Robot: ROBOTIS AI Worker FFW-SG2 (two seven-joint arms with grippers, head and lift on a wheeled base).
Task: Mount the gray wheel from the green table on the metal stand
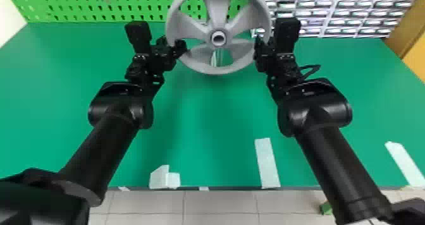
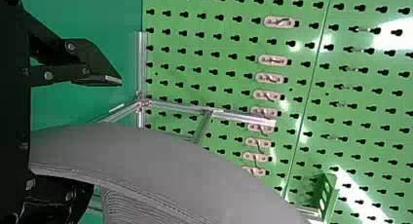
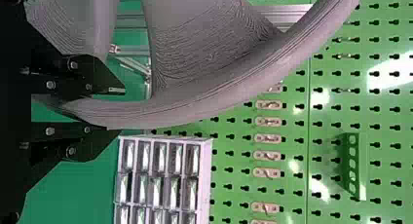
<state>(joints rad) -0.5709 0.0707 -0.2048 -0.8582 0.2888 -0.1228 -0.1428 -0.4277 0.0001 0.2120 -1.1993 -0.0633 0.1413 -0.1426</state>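
On the left, my black left gripper point(image 1: 171, 43) has its two flat fingers spread around the near side of the rim, one visibly apart from it; in the centre, the large gray spoked wheel point(image 1: 218, 6) is upright above the green bench point(image 1: 215, 120), its round hub opening facing me; the silver metal stand point(image 2: 246, 118) lies beyond the wheel, glimpsed through its lower spokes, so I judge the coming move is forward, hub lined up with the stand; which gripper is nearer the stand I cannot tell; on the right, my black right gripper point(image 1: 263, 42) is closed on the opposite rim.
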